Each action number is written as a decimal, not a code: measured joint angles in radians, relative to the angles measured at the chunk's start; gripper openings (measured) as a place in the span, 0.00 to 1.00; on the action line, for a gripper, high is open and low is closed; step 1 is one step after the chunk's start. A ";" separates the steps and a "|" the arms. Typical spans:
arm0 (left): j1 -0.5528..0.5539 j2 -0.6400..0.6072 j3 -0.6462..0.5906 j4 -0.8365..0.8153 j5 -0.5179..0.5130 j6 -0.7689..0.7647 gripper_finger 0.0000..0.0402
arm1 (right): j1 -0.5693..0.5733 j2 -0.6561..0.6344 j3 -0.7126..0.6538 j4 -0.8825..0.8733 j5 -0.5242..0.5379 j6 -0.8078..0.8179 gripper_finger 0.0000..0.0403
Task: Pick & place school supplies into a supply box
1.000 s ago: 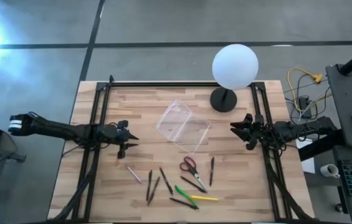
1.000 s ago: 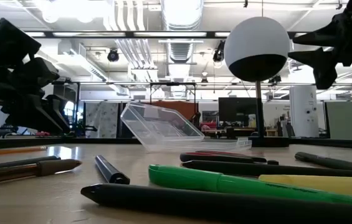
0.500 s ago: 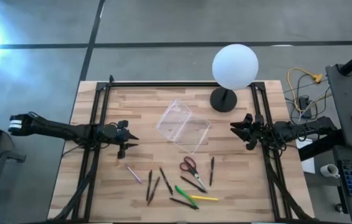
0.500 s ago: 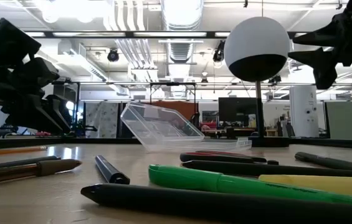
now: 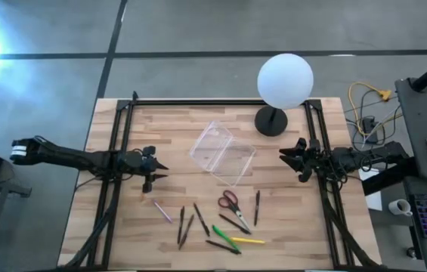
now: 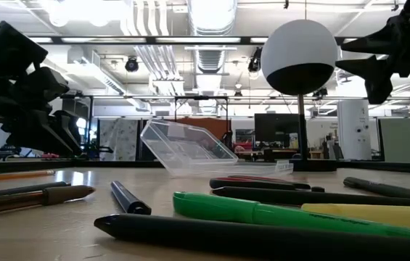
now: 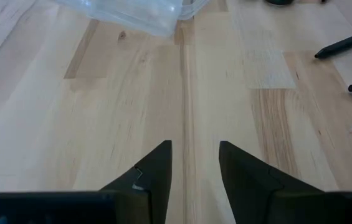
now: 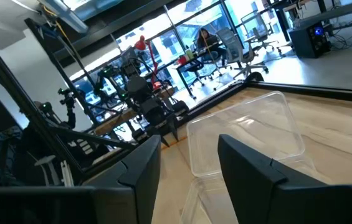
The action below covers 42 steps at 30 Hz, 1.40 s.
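On a pale wooden table (image 5: 160,121), the supply box (image 5: 222,153) lies open at centre, with pens (image 5: 232,224) and scissors (image 5: 229,201) scattered nearer the front edge. Left gripper (image 5: 159,172) and right gripper (image 5: 284,158) hover at either side, fingers spread, empty. Behind lies an office.

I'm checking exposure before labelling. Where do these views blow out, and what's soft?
High view: hard white glare at the upper left corner; the globe lamp is near featureless. Low view: ceiling lights bloom; the nearest dark pen and green pen are blurred. Right wrist view: the supply box looks hazy against bright windows.
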 joint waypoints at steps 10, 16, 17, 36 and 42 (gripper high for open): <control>0.000 0.000 0.000 0.000 0.000 0.000 0.29 | 0.000 0.000 0.000 0.000 0.000 0.000 0.38; 0.000 0.000 0.000 0.000 0.000 0.000 0.29 | 0.000 0.000 0.000 0.000 0.000 0.000 0.38; 0.000 0.000 0.000 0.000 0.000 0.000 0.29 | 0.000 0.000 0.000 0.000 0.000 0.000 0.38; 0.000 0.000 0.000 0.000 0.000 0.000 0.29 | -0.003 -0.001 0.000 0.169 0.272 0.268 0.38; 0.000 0.000 0.000 0.000 -0.006 0.050 0.29 | -0.002 -0.001 0.000 0.176 0.314 0.300 0.38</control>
